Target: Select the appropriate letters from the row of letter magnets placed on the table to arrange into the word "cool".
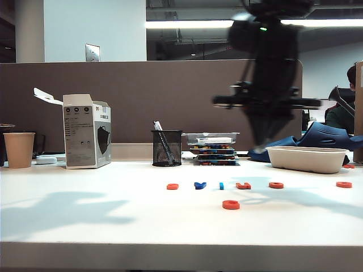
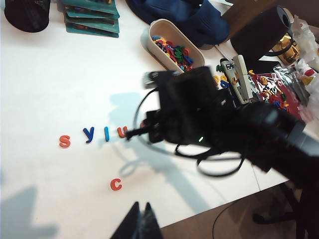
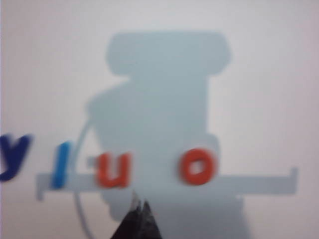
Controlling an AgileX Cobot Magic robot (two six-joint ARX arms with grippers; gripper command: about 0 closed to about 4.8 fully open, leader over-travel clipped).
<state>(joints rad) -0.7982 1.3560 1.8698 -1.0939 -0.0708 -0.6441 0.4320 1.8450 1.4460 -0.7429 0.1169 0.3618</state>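
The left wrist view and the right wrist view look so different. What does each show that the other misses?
Only the left wrist view shows the orange s, the c set apart from the row, the tray of spare letters, the right arm over the table, and the left gripper, shut. Only the right wrist view shows the orange o and the right gripper, nearly shut. Both show the blue y, the light-blue l and the orange u.

Five orange letters (image 1: 231, 204), two blue (image 1: 199, 185)
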